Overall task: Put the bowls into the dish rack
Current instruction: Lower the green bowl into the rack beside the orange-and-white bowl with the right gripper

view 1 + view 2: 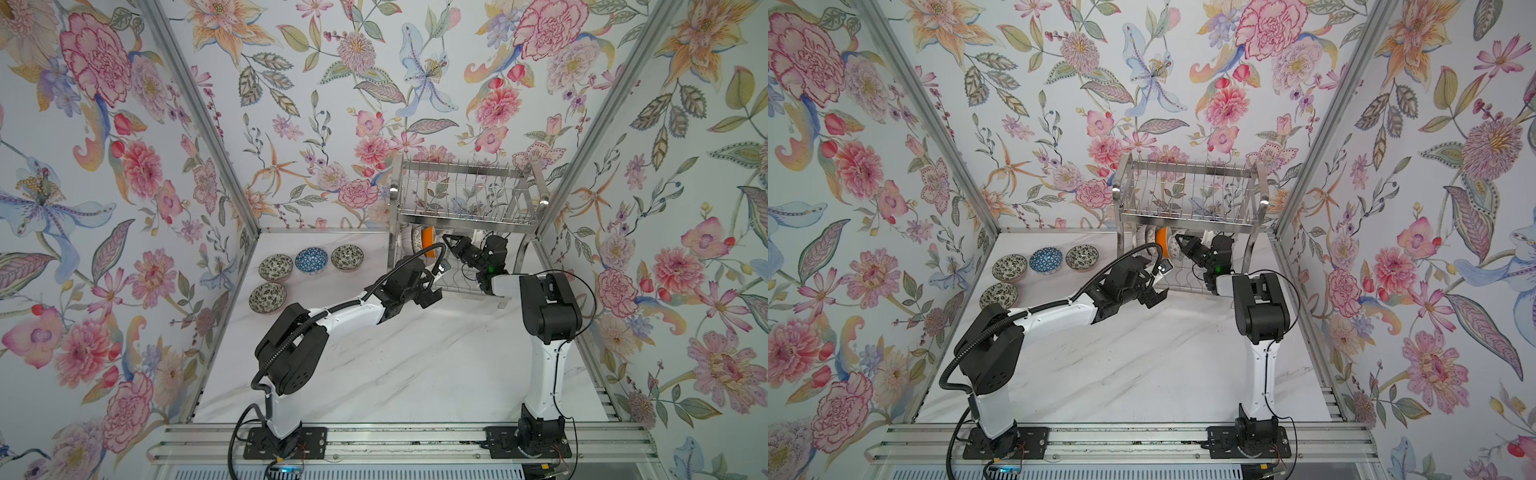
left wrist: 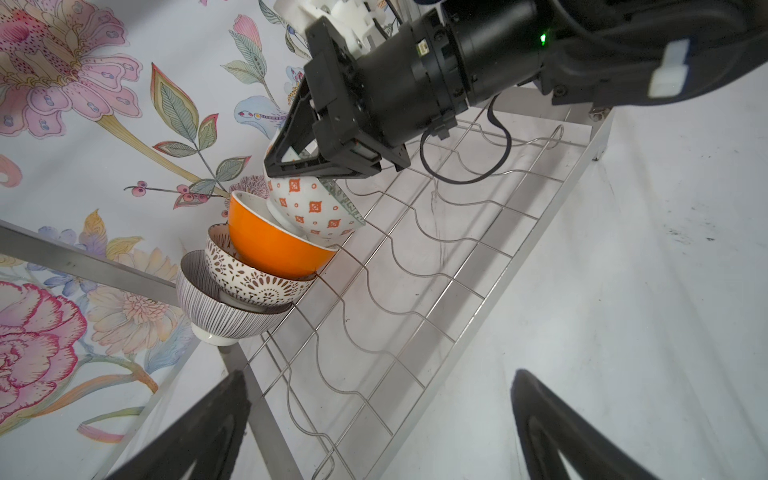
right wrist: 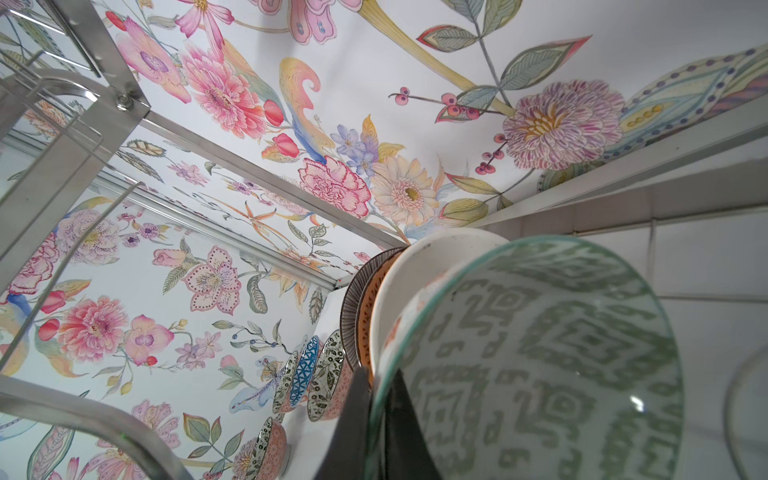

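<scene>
Left gripper point(image 1: 436, 284) hangs wide open and empty just outside the dish rack point(image 1: 461, 208), right of centre in a top view. Four bowls point(image 1: 311, 259) sit on the table point(image 1: 415, 374), left of centre. Beyond, the right gripper point(image 1: 448, 240) pinches the rim of a green-patterned bowl point(image 2: 311, 208) on the rack's lower tier, leaning against an orange bowl point(image 2: 270, 249). If let go before its foot seats in the wavy wire point(image 2: 415, 257), it could slide and topple the row.

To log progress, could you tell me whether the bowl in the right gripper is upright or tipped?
Tipped on its side: the bowl, rim pinched by the right gripper, rests sideways against the orange bowl.
</scene>
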You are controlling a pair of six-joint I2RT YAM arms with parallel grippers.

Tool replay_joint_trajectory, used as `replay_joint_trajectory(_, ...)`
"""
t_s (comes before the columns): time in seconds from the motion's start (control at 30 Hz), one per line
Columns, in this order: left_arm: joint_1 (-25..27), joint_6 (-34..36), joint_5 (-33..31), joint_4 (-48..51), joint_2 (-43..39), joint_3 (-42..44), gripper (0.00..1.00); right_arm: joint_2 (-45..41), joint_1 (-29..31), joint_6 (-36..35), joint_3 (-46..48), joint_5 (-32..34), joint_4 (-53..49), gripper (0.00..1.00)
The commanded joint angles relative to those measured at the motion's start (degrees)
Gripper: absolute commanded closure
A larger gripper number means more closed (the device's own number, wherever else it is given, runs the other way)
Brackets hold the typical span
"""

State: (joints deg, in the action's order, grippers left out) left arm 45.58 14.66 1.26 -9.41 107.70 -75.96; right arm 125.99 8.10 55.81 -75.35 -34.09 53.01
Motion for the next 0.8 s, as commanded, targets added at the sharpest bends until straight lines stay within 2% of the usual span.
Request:
replay_joint_trajectory(0.0, -0.63, 0.99, 0.11, 0.62, 1.2, -1.93, 0.01, 1.3, -0.27, 1.71, -2.38, -0.54, 5.26, 1.0)
replay_joint_trajectory(0.77, -1.2, 0.99, -0.56, 0.57, 0.58, -2.08, 0.01, 7.11, -0.1, 8.19, -6.6, -0.74, 10.6, 0.99)
